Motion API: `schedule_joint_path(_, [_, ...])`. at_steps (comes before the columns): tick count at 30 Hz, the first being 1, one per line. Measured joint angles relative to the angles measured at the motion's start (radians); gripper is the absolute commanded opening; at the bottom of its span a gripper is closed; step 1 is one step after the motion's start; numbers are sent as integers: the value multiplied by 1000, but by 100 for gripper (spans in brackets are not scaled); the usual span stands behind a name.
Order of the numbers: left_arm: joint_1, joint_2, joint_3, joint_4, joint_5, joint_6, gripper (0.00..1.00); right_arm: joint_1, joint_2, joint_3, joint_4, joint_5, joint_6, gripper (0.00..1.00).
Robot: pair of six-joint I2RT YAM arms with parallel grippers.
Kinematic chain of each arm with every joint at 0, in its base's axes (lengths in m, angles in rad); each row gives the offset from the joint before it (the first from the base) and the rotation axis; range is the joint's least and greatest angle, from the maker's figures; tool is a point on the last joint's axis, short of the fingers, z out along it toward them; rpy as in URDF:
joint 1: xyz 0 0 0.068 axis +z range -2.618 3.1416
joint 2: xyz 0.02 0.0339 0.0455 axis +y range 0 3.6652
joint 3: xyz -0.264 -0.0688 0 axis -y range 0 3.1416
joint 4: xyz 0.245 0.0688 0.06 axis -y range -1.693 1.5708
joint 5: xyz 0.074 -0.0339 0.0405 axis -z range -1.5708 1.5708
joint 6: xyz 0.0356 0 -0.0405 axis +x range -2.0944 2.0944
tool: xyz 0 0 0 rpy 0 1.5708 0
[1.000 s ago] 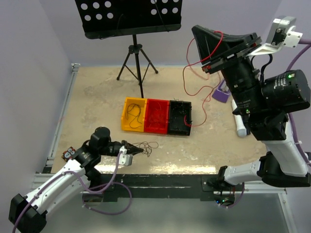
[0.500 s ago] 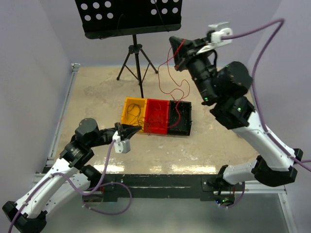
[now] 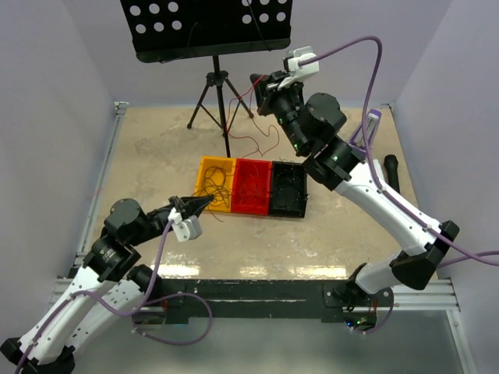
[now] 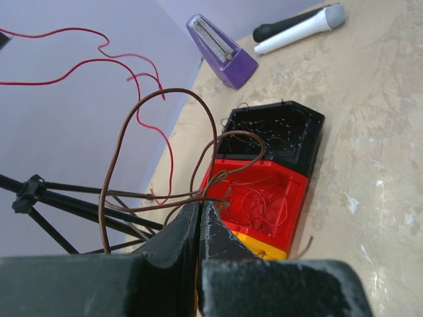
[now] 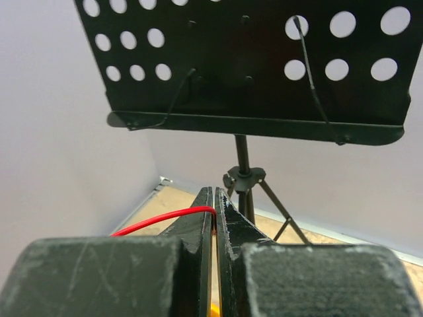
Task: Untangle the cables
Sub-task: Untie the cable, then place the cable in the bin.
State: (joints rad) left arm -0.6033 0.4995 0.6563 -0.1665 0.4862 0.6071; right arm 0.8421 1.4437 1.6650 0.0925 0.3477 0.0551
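Got left gripper [image 3: 201, 204] raised, just in front of yellow bin [image 3: 214, 185], clenched on a thin brown wire [image 4: 185, 91]; from left wrist view, can trace it arcing up in a big loop and dropping back toward red bin [image 3: 251, 187]. Count more thin strands coiled in yellow, red and black bin [image 3: 287, 189]; so placing bulk of cables in the bins, with two strands lifted out. Find right gripper [image 3: 256, 81] high, up by stand [image 3: 207, 27], pinched tight on red wire [image 3: 270, 128]; can follow it down in loose bends to the bins.

Looks like the separation step: pulling red free of brown. To do it well: hold both pinches firm; spread grippers apart slowly, red up and back, brown low and forward; watch the red/brown crossing, can't tell whether through the loop or behind it; stop at any bin lift or slide; ease off and re-route rather than yank; avoid snagging stand legs.

Over at right: spot purple metronome [image 4: 221, 49] and mic [image 4: 297, 30] on table [image 3: 156, 148], well apart from the bins.

Can't read any brand, label or writing anywhere; see none on bins, stand or metronome.
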Motion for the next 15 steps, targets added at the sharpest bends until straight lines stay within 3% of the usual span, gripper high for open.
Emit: schedule_joint_path(15, [0,-114,-32,-504,167,420,0,-128,125,-26,81,-115,88,0])
